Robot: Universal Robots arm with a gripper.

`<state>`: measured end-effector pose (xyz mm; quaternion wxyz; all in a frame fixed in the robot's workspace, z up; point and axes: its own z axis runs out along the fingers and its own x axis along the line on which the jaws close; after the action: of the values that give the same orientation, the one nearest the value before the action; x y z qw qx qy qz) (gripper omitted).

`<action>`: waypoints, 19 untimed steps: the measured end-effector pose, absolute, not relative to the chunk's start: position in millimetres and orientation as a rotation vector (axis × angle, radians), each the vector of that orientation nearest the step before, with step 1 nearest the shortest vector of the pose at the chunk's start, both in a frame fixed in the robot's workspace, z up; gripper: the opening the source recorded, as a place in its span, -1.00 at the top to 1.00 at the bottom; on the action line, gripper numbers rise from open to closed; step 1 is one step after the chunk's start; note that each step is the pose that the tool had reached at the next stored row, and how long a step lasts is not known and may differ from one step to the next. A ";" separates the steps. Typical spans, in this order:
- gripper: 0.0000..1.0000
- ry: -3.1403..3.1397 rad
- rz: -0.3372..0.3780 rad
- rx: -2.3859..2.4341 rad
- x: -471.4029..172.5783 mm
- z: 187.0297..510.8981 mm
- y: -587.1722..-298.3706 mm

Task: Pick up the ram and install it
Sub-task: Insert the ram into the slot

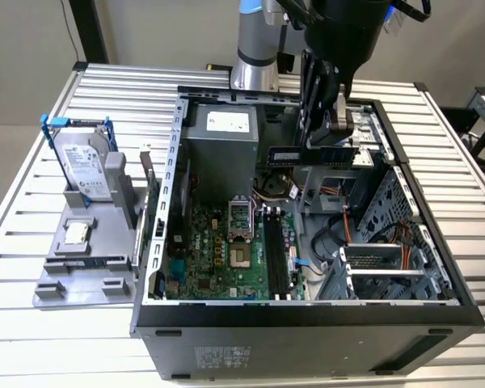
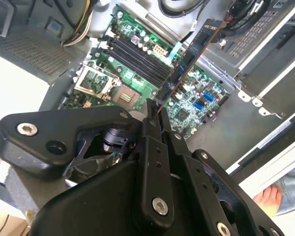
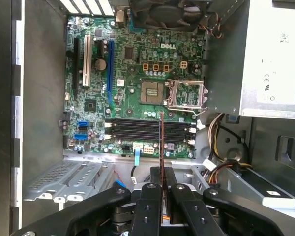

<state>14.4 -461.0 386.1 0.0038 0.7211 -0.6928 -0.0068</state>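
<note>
The ram [image 1: 295, 153] is a long thin dark strip, and my gripper [image 1: 323, 139] is shut on it. It hangs level above the open computer case [image 1: 307, 311], near the back beside the power supply. In the second wrist view the ram [image 2: 189, 59] sticks out from the gripper [image 2: 155, 112] over the green motherboard [image 2: 187, 98]. In the first wrist view the ram [image 3: 161, 140] shows edge-on from the gripper [image 3: 161, 173], crossing above the black memory slots [image 3: 137, 130]. Those slots [image 1: 275, 259] lie well below the ram, on the motherboard.
A grey stand [image 1: 89, 271] in the exterior view's left holds a silver hard drive [image 1: 85, 166] in a blue frame and a small square chip [image 1: 75, 233]. Inside the case are the power supply [image 1: 222, 137], the open processor socket [image 1: 241, 218], loose cables [image 1: 347, 230] and a drive cage [image 1: 388, 259].
</note>
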 end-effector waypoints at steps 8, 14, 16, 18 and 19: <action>1.00 -2.196 -0.021 2.236 14.6 385.8 -461.1; 1.00 -2.231 -0.022 2.201 14.6 385.7 -461.1; 1.00 -2.244 -0.022 2.188 14.6 385.3 -461.1; 1.00 -2.255 -0.023 2.176 14.6 385.1 -461.1; 1.00 -2.256 -0.023 2.175 14.6 385.0 -461.1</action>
<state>14.6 -461.1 385.0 0.0041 0.6941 -0.7199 -0.0075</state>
